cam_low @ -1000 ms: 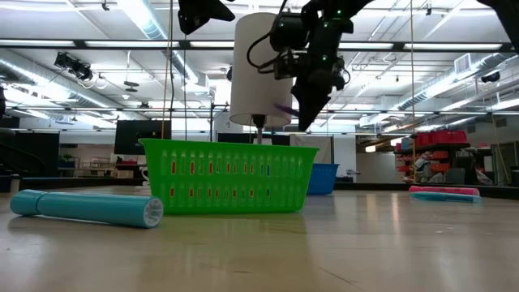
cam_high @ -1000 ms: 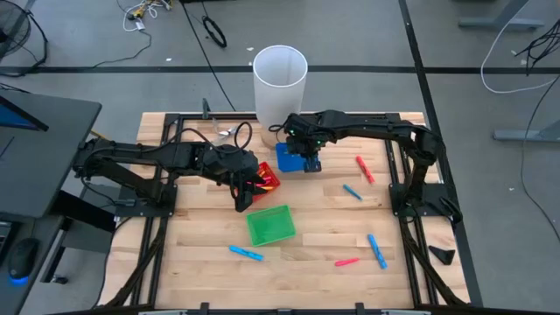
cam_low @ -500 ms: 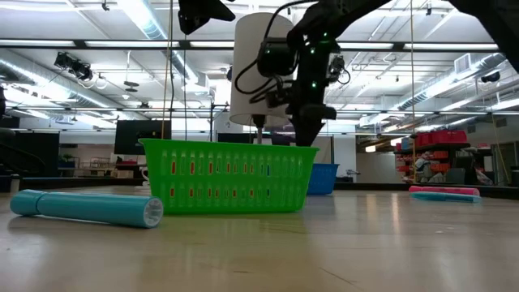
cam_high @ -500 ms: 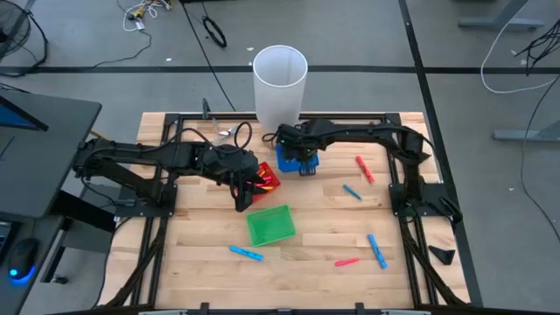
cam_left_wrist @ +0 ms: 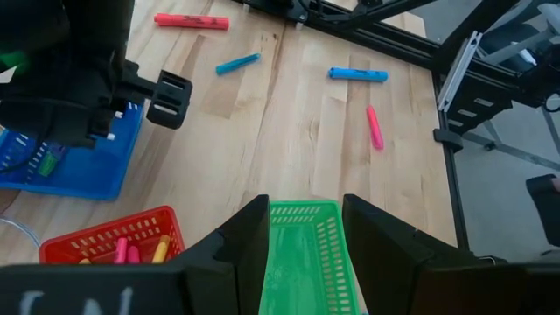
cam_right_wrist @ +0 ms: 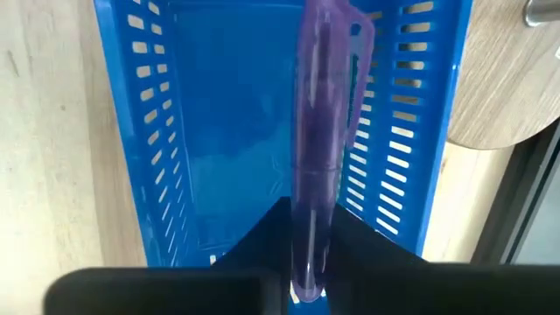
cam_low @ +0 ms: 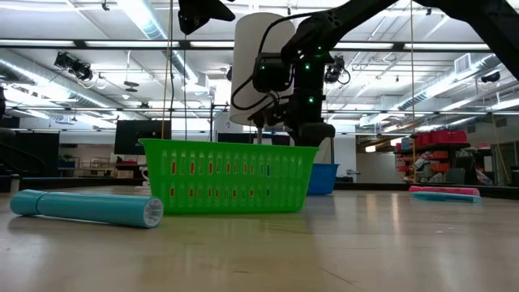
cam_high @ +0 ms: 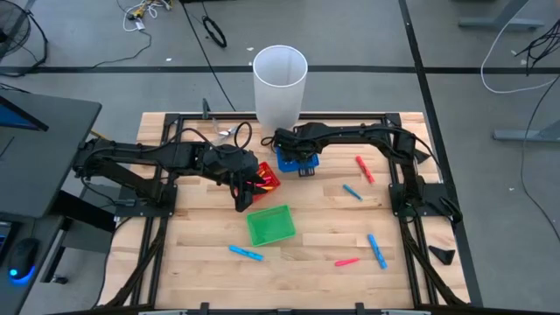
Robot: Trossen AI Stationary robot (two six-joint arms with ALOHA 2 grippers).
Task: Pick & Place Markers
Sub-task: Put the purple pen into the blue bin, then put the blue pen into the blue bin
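The right gripper, closed on a purple marker, has lowered into the blue basket, so release looks imminent.

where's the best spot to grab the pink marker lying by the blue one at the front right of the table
Grip the pink marker across its middle, coming straight down from above. It lies flat on bare wood, apart from the blue marker, so fingers set across its thin body should have room on both sides.

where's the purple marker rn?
In the right wrist view the purple marker is clamped in the right tool, hanging over the blue basket. In the high view that basket sits just below the white cylinder.
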